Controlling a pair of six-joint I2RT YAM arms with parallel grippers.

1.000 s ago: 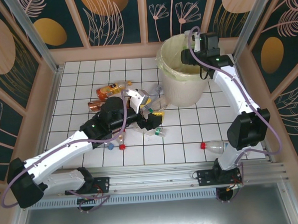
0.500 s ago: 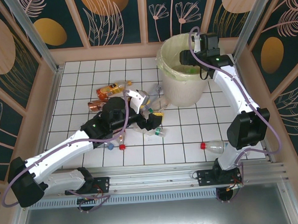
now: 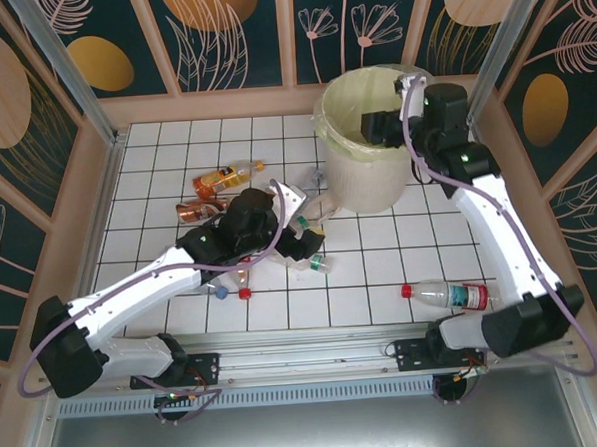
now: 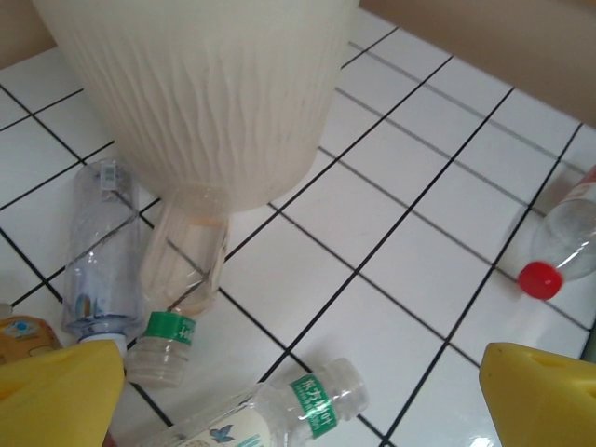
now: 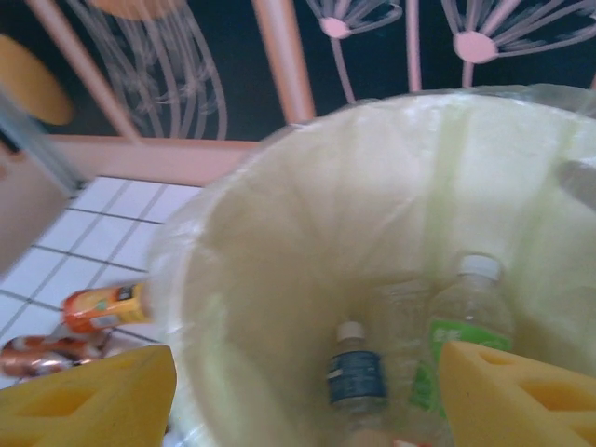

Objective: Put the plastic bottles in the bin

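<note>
Your right pincer (image 5: pixel 303 400) hung spread above the bin's (image 5: pixel 251 279) mouth. Below it, two clear bottles (image 5: pixel 354 377) lay in the yellowish liner (image 5: pixel 307 196), one dark-labelled and one green-labelled. Your left pincer (image 4: pixel 300 386) was spread too, well above the counter (image 4: pixel 410 261). A green-banded bottle (image 4: pixel 182 279) lay beneath it, against the bin's ribbed cream wall.
</note>
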